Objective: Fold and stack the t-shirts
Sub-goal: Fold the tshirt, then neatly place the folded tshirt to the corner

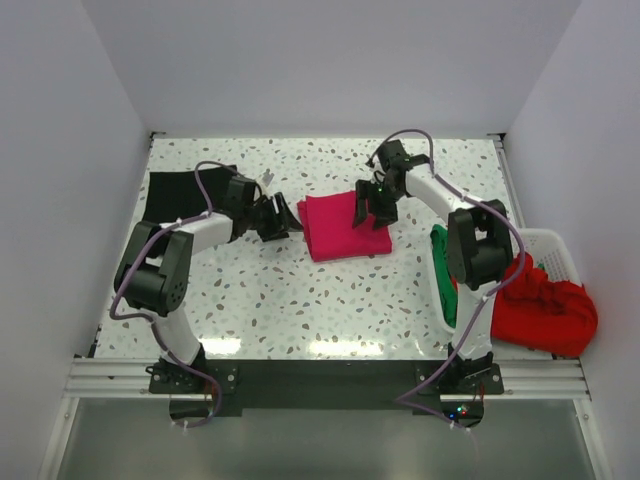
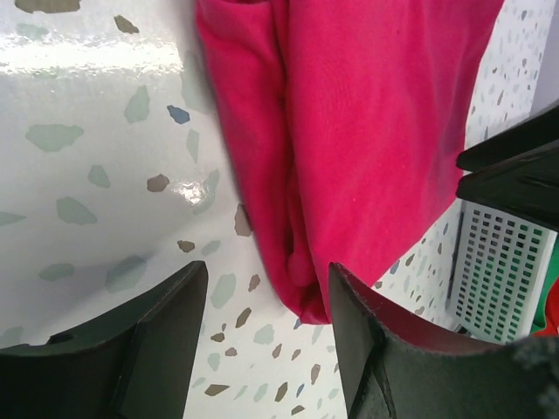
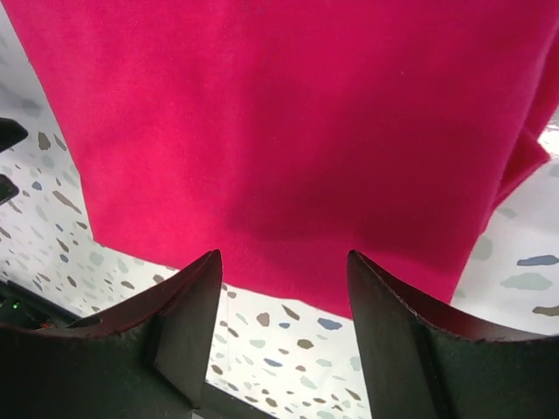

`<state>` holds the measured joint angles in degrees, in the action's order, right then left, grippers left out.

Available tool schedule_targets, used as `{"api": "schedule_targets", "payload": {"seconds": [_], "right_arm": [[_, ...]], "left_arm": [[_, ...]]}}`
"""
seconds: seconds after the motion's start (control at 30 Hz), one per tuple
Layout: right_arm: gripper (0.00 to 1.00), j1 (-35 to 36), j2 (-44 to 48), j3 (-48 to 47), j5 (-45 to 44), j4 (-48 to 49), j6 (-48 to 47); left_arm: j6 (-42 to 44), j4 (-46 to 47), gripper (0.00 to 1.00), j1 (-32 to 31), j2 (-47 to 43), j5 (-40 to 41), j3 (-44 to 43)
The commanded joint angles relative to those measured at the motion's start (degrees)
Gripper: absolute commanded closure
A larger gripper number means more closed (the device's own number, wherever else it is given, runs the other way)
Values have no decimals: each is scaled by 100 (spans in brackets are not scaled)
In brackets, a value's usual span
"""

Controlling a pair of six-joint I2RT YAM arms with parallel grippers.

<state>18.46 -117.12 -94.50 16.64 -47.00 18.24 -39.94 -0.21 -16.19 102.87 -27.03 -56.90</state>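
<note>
1. Black left gripper [image 1: 284, 222] fingers stand apart and released, with nothing between them. They sit low at the left edge of the folded magenta-pink t-shirt [image 1: 345, 228]. In the left wrist view, the shirt's rounded fold runs into the gap.
2. The right gripper [image 1: 362, 211] is likewise spread open and holds nothing. It hangs over the right part of the pink shirt. In the right wrist view, the flat cloth fills the picture beyond the fingertips.
3. The pink shirt lies folded into a neat rectangle at the middle of the speckled table [image 1: 300, 300], toward the far side.
4. A black t-shirt [image 1: 175, 190] lies flat at the far left, behind the left arm.
5. A white lattice basket [image 1: 552, 248] stands at the right edge. A crumpled red t-shirt [image 1: 545, 305] spills over its near side.
6. A green t-shirt [image 1: 443, 272] shows in the left part of the basket, partly hidden by the right arm.
</note>
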Motion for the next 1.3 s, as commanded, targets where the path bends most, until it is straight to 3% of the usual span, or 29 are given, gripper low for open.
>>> {"api": "schedule_targets", "payload": {"seconds": [0.0,0.37,0.8,1.27], "right_arm": [[38,26,-109,80,410,411,-49],[38,61,-742,107,85,359,127],[37,114,-760,169,14,209,-13],[37,263,-804,72,102,200,13]], "left_arm": [[-84,855,38,10,-311,-233,188],[-110,1400,37,10,312,-452,250],[-821,3167,35,1,936,-180,900],[-831,2684,34,-157,1402,374,707]]}}
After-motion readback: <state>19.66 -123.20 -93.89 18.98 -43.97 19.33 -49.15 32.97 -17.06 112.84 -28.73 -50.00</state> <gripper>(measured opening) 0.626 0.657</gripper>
